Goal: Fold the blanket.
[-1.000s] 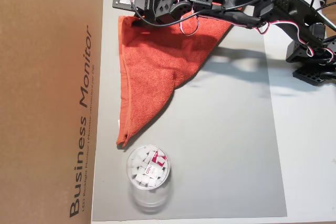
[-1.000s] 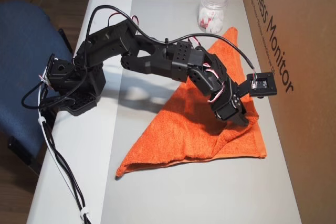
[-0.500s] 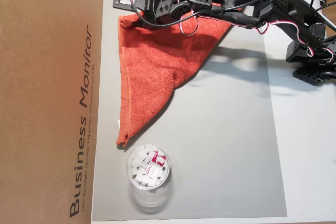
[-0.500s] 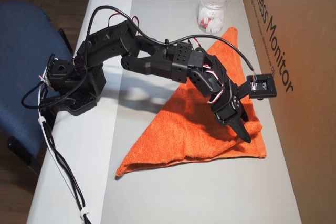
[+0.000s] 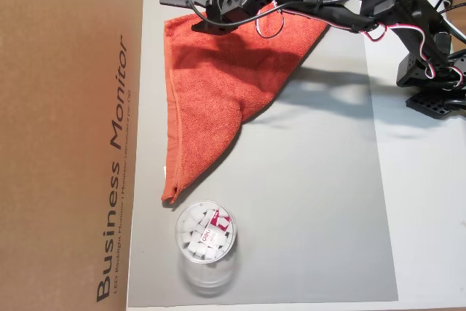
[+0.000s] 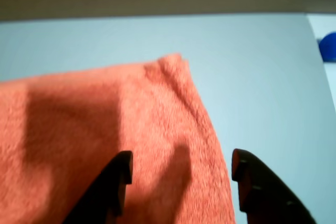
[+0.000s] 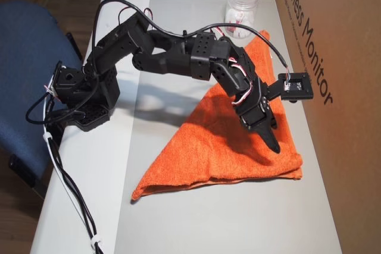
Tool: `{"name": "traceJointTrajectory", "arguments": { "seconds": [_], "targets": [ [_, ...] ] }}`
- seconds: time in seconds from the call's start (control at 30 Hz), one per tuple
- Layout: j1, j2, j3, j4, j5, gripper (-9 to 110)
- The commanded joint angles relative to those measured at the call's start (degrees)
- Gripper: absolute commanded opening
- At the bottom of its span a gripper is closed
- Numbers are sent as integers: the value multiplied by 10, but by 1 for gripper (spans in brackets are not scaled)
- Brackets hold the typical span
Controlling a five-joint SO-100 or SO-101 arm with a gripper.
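I see the blanket already folded into a triangle (one fold done), my jaws partly open and empty above its corner.

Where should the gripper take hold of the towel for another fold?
Probably the pointed corner of the towel near the jar. It lies flat and free at the triangle's tip, so coming down from above looks easiest. The open gripper hovers over the opposite corner.
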Motion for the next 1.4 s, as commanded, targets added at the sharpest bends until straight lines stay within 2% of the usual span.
{"name": "traceJointTrajectory", "arguments": {
  "seconds": [0.0,0.53,1.0,1.37],
  "targets": [
    [-8,71,4,35,-4,19],
    [6,139,34,54,7,19],
    [57,324,164,178,236,19],
    [109,512,343,182,386,19]
  ]
}}
